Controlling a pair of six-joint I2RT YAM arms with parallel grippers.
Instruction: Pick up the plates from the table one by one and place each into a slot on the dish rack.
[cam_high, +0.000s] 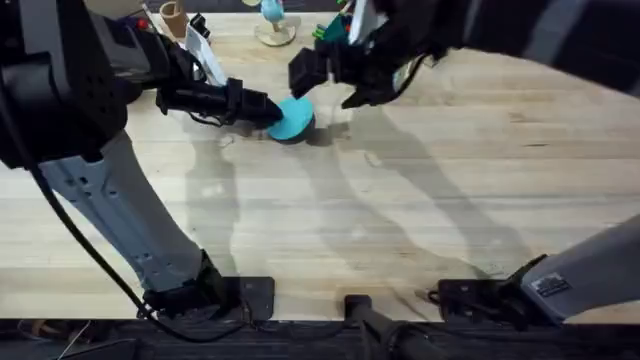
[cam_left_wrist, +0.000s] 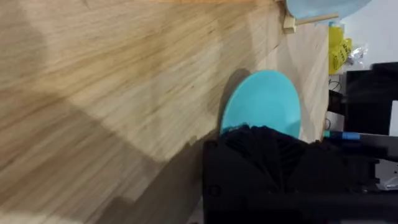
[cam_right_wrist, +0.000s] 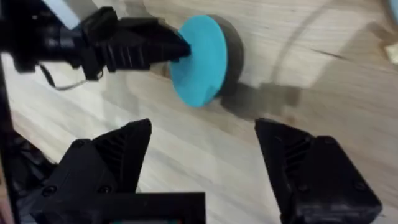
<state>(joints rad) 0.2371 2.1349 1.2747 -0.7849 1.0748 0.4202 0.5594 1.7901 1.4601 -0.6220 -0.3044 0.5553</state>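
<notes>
Pale plank table (cam_high: 400, 220); a wooden-based stand (cam_high: 275, 35), possibly the rack, rests at its far edge.

No readable text anywhere — no brand, number or sign can be made out. One white label (cam_high: 551, 285) sits on the right arm's base link at about 4 o'clock in the overhead view, with dark print too small to read. Yellow packaging (cam_left_wrist: 337, 46) at about 2 o'clock in the left wrist view shows dark marks — also illegible.
</notes>
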